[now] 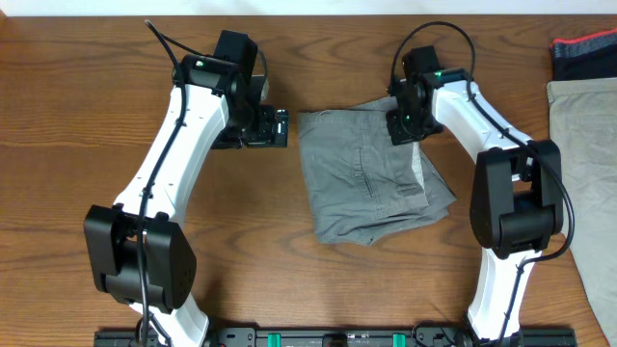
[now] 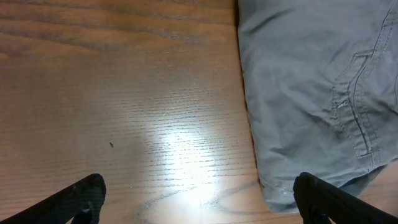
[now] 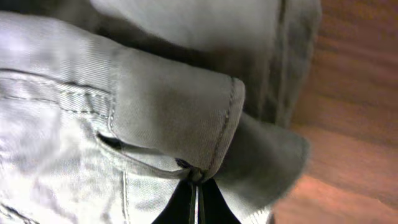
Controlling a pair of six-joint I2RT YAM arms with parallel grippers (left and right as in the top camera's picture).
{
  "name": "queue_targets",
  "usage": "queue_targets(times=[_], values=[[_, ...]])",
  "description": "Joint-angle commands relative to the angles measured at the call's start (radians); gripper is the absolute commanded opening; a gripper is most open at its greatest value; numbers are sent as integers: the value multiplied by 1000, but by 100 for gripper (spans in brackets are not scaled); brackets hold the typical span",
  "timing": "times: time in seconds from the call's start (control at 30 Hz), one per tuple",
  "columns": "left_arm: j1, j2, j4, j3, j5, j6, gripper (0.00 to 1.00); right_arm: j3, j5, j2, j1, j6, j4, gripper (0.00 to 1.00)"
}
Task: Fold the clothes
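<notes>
The grey-green shorts (image 1: 371, 178) lie partly folded in the middle of the table, with a stitched pocket seam facing up. My right gripper (image 1: 407, 128) is at their upper right edge, shut on a fold of the shorts (image 3: 180, 124) that bunches up over the fingertips (image 3: 197, 186). My left gripper (image 1: 278, 127) is just left of the shorts' upper left corner, open and empty over bare wood. In the left wrist view its two fingers (image 2: 199, 198) spread wide, and the shorts (image 2: 311, 93) fill the right side, the right finger at the cloth's edge.
A beige cloth (image 1: 588, 173) lies along the table's right edge. A dark folded garment with a red band (image 1: 585, 53) sits at the far right corner. The wooden table (image 1: 77, 106) surrounds the shorts.
</notes>
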Motion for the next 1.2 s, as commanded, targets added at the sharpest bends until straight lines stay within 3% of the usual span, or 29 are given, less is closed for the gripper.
queue_targets(times=[0.0, 0.2, 0.57, 0.83, 0.87, 0.9, 0.93, 0.97, 1.03, 1.07, 1.1, 1.13, 1.17], values=[[6, -15, -2, -5, -14, 9, 98, 86, 77, 0, -6, -3, -48, 1], [6, -15, -3, -5, -14, 9, 98, 202, 94, 0, -7, -5, -118, 1], [6, -15, -3, -5, -14, 9, 98, 209, 152, 1, -8, -5, -156, 1], [6, -15, -3, -5, -14, 9, 98, 193, 338, 2, -8, 57, -207, 3], [6, -15, -3, -5, -14, 9, 98, 193, 370, 2, -8, 85, -215, 10], [6, -15, -3, -5, -14, 9, 98, 193, 402, 2, -8, 117, -224, 25], [6, -15, -3, -5, -14, 9, 98, 193, 405, 2, -8, 123, -226, 32], [6, -15, -3, -5, -14, 9, 98, 194, 404, 2, -8, 122, -231, 51], [6, -15, -3, -5, -14, 9, 98, 195, 405, 2, -8, 123, -247, 75], [6, -15, -3, -5, -14, 9, 98, 199, 405, 2, -8, 128, -259, 77], [6, -15, -4, -5, -14, 9, 98, 207, 406, 1, -8, 145, -277, 73], [6, -15, -3, -5, -13, 9, 98, 218, 404, 0, -8, 172, -298, 61], [6, -15, -3, -5, -14, 9, 98, 233, 399, -2, -7, 200, -322, 32]])
